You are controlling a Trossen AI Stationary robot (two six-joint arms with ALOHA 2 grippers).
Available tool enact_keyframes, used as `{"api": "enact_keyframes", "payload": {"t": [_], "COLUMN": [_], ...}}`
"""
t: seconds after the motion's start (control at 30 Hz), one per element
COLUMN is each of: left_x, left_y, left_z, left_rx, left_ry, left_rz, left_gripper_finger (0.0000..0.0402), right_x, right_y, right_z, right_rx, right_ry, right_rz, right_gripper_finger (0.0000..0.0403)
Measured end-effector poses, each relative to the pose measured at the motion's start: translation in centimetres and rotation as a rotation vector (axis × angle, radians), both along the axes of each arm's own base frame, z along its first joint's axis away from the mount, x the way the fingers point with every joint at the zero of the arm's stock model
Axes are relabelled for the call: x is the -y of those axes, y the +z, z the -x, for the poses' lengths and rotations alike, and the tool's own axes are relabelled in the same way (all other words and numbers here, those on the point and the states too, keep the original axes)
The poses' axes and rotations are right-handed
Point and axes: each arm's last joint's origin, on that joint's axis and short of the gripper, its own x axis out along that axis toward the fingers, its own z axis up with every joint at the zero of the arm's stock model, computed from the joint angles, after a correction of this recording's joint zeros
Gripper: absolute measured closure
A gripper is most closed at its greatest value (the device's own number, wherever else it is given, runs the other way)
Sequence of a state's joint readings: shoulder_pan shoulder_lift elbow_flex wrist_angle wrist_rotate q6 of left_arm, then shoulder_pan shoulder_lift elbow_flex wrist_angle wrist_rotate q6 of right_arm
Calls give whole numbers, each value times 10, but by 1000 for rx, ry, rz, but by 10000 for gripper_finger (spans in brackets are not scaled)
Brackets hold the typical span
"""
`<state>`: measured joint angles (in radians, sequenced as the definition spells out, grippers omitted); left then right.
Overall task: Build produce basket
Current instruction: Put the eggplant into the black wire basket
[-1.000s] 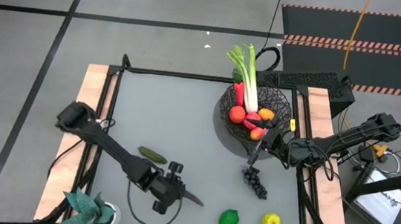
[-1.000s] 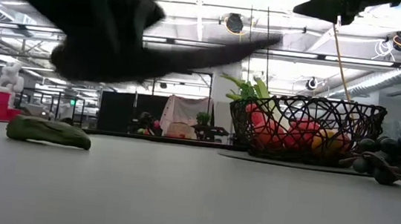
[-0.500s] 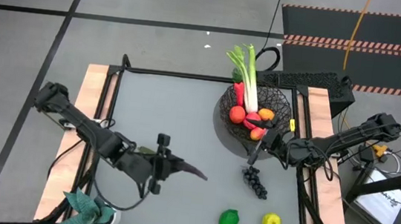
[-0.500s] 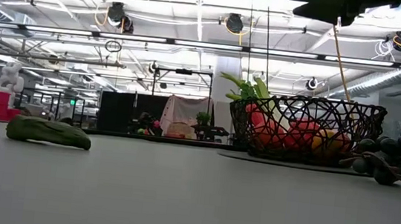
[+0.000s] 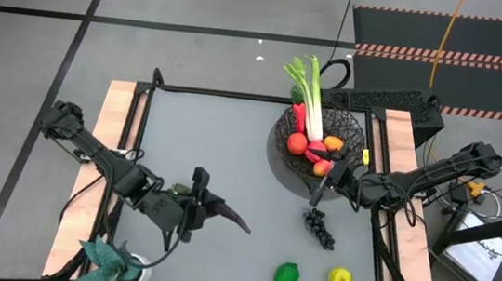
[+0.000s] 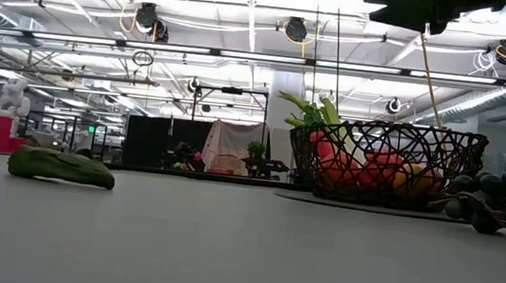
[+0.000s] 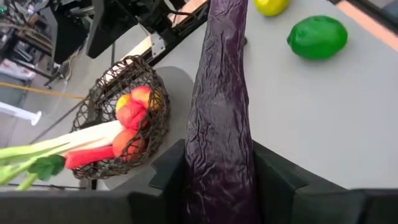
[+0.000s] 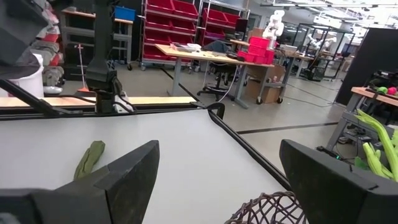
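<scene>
My left gripper (image 5: 197, 206) is shut on a long dark purple eggplant (image 5: 229, 217) above the table's near-left part; the eggplant sticks out toward the table's right. The black wire basket (image 5: 353, 131) stands at the far right and holds a leek (image 5: 311, 86) and red and orange fruits (image 5: 311, 147). My right gripper (image 5: 320, 191) hangs open and empty by the basket's near side. Dark grapes (image 5: 319, 227), a green fruit (image 5: 286, 275) and a yellow fruit (image 5: 340, 280) lie on the table. A green cucumber (image 6: 62, 167) lies just beyond my left gripper. My left gripper pinches the eggplant's thicker end (image 7: 217, 186) between its two fingers (image 7: 283, 186), one on each side. The fingers lie roughly level, pointing toward the table's right, along the eggplant. The eggplant is lifted clear of the table, its thin end (image 5: 246, 227) pointing away from the gripper.
A teal leafy plant (image 5: 112, 266) stands at the near-left corner. A raised black frame (image 5: 237, 95) runs around the grey table top. Open grey surface lies between my left gripper and the basket.
My left gripper has gone up, out of the low view, and toward the table's far and left edges, still shut on the eggplant. The eggplant has stayed clear of the table, pointing right.
</scene>
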<state>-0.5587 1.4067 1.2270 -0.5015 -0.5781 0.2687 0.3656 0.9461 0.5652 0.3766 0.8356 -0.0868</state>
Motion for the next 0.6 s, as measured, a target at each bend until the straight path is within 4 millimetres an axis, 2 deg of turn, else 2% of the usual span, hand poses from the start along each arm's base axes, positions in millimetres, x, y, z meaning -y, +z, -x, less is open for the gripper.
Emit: {"api": "enact_keyframes", "payload": {"t": [0.13, 0.27, 0.43, 0.6], "left_x": [2, 4, 4, 1], "left_y": [0, 0, 1, 5], "left_z": [1, 2, 1, -4], "left_rx": [-9, -12, 12, 61], "left_ry": [-39, -58, -22, 36], "left_rz": [-53, -70, -3, 88], "left_gripper_finger": [267, 245, 226, 234], "right_x": [0, 0, 0, 0], "right_y": [0, 0, 0, 0], "right_z": [0, 0, 0, 0], "right_rx": [-1, -1, -1, 3], "right_ry": [0, 0, 0, 0], "right_rz": [0, 0, 0, -1], "right_gripper_finger": [78, 78, 78, 78]}}
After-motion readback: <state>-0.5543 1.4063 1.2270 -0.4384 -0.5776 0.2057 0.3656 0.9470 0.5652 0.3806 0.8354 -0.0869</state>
